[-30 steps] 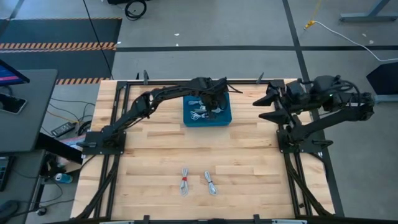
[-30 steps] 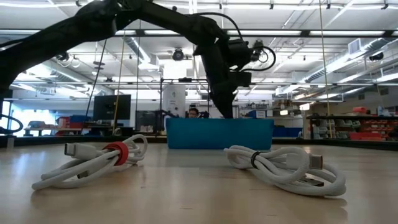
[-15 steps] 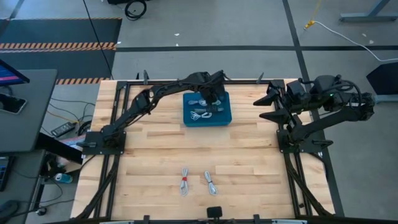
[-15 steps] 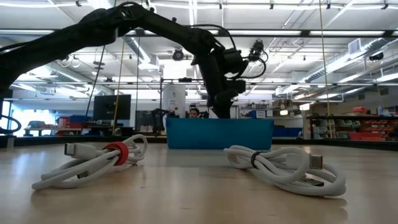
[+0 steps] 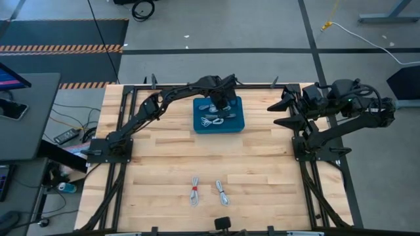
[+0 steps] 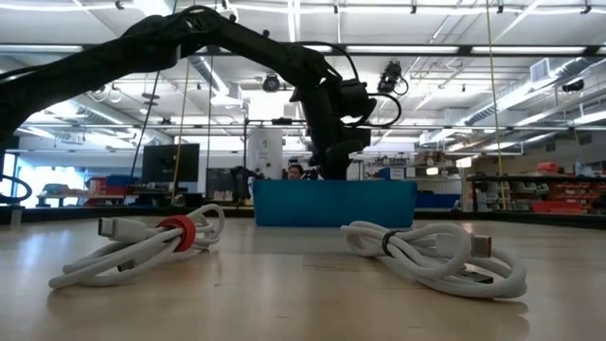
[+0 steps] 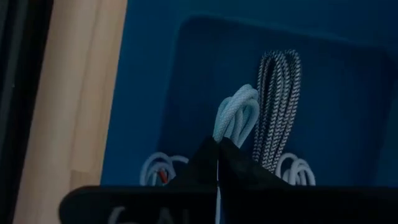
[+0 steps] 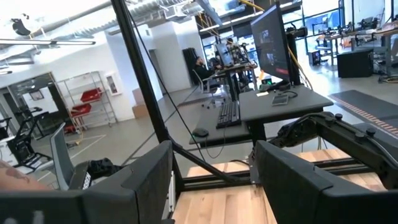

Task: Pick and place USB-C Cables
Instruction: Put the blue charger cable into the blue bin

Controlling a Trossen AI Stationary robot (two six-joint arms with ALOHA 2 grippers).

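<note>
Left gripper [image 7: 217, 163] is over the blue bin [image 5: 237, 123] at the far middle of the table, fingers pressed together on a pale cable bundle [image 7: 236, 112], which hangs above the bin floor. My read: it's held over the bin for release. Below it in the bin sit a black-and-white braided cable [image 7: 278, 93] and more white coils [image 7: 297, 171].

Two bundles are left on the near side of the wooden table [image 5: 157, 164]: one with a red band [image 5: 194, 191], and the other just to its right [image 5: 222, 193].

Right gripper [image 8: 214, 186] is parked at the far right edge, jaws apart and empty, clear of the work.

Beyond the table: an open workshop with desks, monitors and shelving.
</note>
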